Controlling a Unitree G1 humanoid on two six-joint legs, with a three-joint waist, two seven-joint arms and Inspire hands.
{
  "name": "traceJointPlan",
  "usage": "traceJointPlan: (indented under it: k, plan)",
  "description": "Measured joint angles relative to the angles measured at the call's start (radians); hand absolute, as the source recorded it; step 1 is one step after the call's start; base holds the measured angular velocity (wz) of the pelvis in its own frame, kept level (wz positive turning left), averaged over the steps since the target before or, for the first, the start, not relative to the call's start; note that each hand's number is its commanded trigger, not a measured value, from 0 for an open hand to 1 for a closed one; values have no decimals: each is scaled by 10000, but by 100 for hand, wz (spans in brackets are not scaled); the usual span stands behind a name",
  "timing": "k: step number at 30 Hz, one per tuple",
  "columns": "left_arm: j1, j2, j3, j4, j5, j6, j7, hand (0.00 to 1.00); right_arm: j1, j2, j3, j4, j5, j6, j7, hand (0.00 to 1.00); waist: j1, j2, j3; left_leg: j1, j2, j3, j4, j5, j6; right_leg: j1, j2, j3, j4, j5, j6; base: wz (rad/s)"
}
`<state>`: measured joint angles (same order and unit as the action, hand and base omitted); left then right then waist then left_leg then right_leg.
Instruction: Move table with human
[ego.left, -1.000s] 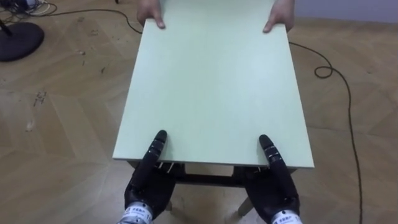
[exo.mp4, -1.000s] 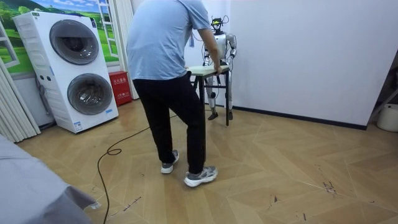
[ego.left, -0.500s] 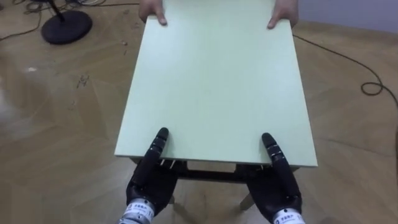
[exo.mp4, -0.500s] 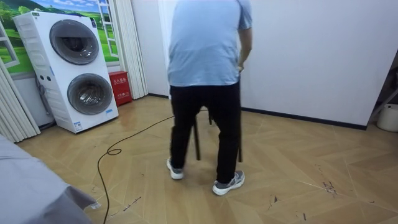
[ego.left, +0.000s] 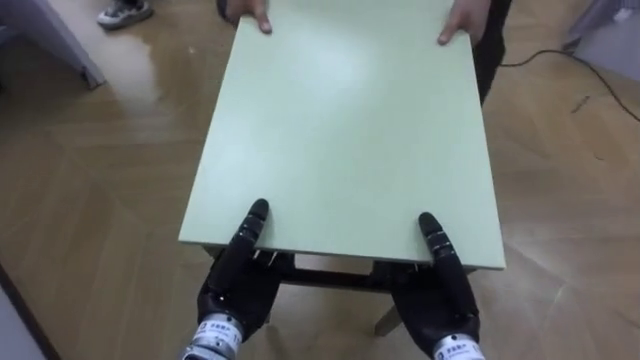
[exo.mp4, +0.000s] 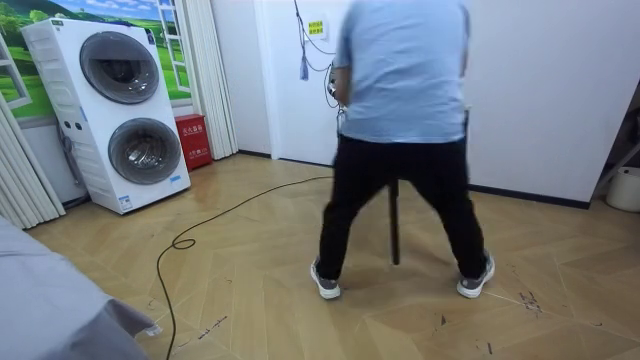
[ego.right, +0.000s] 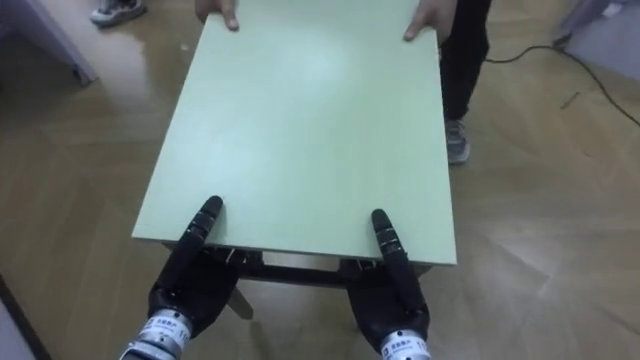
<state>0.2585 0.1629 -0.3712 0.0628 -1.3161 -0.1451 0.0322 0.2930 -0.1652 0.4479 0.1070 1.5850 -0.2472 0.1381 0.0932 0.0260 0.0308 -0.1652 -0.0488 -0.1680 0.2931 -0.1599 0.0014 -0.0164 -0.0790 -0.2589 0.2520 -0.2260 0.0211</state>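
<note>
L eye view: pale-green table (ego.left: 340, 130) lay betw. robot and person. Left hand (ego.left: 237, 285) at near edge, L side: thumb flat on top, rest under tabletop; grip closed on it. Right hand (ego.left: 442, 298) likewise, R side. Person's hand (ego.left: 248, 14) held one far corner, other hand (ego.left: 462, 22) the other, thumbs on top.

Room view: person (exo.mp4: 400, 110) stood astride, back to camera, covering table; dark table leg (exo.mp4: 394, 225) showed betw. legs. Washer stack (exo.mp4: 120, 110) at room view's left.

R eye view: both thumbs lay on near edge, well apart.

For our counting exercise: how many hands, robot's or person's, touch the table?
4. The robot's left hand and right hand at the near edge of the table; a person's hand at the far left corner, another at the far right.
</note>
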Motion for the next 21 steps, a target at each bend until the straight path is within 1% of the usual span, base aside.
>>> traceJointPlan:
  k: [2, 3, 4, 5, 6, 7, 8, 9, 10, 11, 12, 14, 15, 16, 17, 18, 19, 20, 21]
  plan:
    - [88, 5, 113, -49, -17, 93, -67, 100, -12, 3, 14, 0, -3, 60, 0, 100, 111, -50, 2, -22, 5, -11, 2, 12, -19, 148, 31, -206, -116, 1, -1, 50]
    - [108, 8, 138, -51, -15, 108, -85, 100, -16, 0, -16, 7, -3, 96, 16, 100, 233, -85, -10, -55, 0, -89, 7, 22, -36, 217, 60, -256, -170, 0, -1, 48]
    - [139, 15, 154, -81, -16, 108, -118, 100, -36, -5, -27, 12, -9, 103, 25, 100, 238, -88, -12, -95, -12, -170, 17, 34, -55, 238, 67, -372, -170, 1, -1, 63]
    - [174, 51, 153, -151, -42, 143, -140, 100, -42, -105, -93, 19, -26, 173, 62, 100, 171, -85, -12, -221, -44, -287, 111, 50, -76, 306, 77, -720, -170, 0, -1, 91]
    - [172, 67, 150, -153, -50, 218, -165, 100, -37, -102, -130, 32, 18, 236, 73, 100, 79, -79, -16, -350, -51, -273, 205, 68, -89, 406, 110, -1053, -154, 0, -2, 101]
    - [171, 71, 143, -161, -45, 227, -176, 100, -35, -110, -155, 32, 21, 265, 90, 100, -15, -80, -15, -402, -50, -253, 236, 91, -88, 448, 124, -1186, -154, 0, -2, 117]
    - [165, 59, 129, -165, -45, 228, -182, 100, -34, -105, -223, 32, -16, 293, 127, 100, -210, -79, -16, -530, -85, -121, 287, 223, -37, 554, 132, -1436, -154, -2, -5, 122]
    - [162, 27, 122, -164, -45, 230, -182, 100, -30, -100, -288, 33, -90, 300, 153, 100, -391, -77, -14, -626, -85, 343, 256, 387, 76, 644, 133, -1568, -157, -8, -12, 124]
    - [158, 25, 113, -164, -46, 236, -182, 100, -21, -107, -328, 35, -132, 310, 152, 100, -461, -75, -14, -646, -86, 551, 243, 452, 134, 683, 138, -1577, -153, -17, -25, 109]
    - [158, 23, 116, -165, -55, 234, -182, 100, -10, -100, -361, 35, -168, 348, 152, 100, -555, -66, -13, -663, -101, 641, 241, 522, 171, 708, 175, -1508, -143, -59, -71, 79]
    - [158, 31, 126, -169, -55, 218, -182, 100, -6, -83, -367, 35, -198, 373, 150, 100, -519, -45, -9, -686, -129, 541, 254, 547, 143, 741, 240, -1282, -158, -83, -111, 63]
    - [159, 36, 136, -169, -55, 218, -182, 100, -6, -81, -383, 35, -215, 402, 150, 100, -341, 39, -2, -734, -184, 427, 248, 612, 94, 861, 316, -1142, -349, -83, -115, 39]
    - [167, 20, 135, -169, -52, 218, -182, 100, -11, -82, -410, 36, -230, 422, 142, 100, -330, 96, -9, -804, -200, 552, 208, 702, 103, 940, 340, -1214, -491, -81, -118, 50]
    - [162, -13, 137, -169, -44, 218, -183, 100, -20, -93, -425, 35, -232, 426, 141, 100, -365, 124, -14, -860, -200, 772, 143, 804, 144, 1001, 340, -1305, -544, -81, -119, 87]
    - [131, -118, 157, -166, 33, 224, -180, 100, -43, -122, -474, 34, -232, 437, 141, 100, -579, 163, -9, -994, -163, 1554, 15, 1067, 377, 1037, 336, -1566, -667, -80, -122, 114]
    - [111, -148, 171, -167, 121, 250, -180, 100, -44, -99, -539, 26, -231, 452, 142, 100, -710, 183, -15, -1056, -85, 2387, -181, 1241, 564, 1042, 333, -1644, -680, -133, -209, 112]
    - [110, -170, 191, -166, 122, 273, -180, 100, -47, -91, -577, 26, -234, 496, 142, 100, -700, 181, -15, -1057, -51, 2615, -283, 1322, 594, 1031, 326, -1662, -688, -147, -229, 72]
    - [133, -185, 223, -166, 114, 310, -179, 100, -83, -99, -633, 19, -302, 573, 127, 100, -576, 182, -15, -1052, -99, 2633, -469, 1444, 566, 1004, 305, -1753, -728, -149, -225, 34]
    - [181, -259, 271, -167, 92, 316, -180, 100, -121, -109, -728, -39, -455, 698, 6, 100, -498, 185, -17, -1043, -204, 2537, -683, 1572, 528, 1013, 288, -1911, -863, -153, -219, 25]
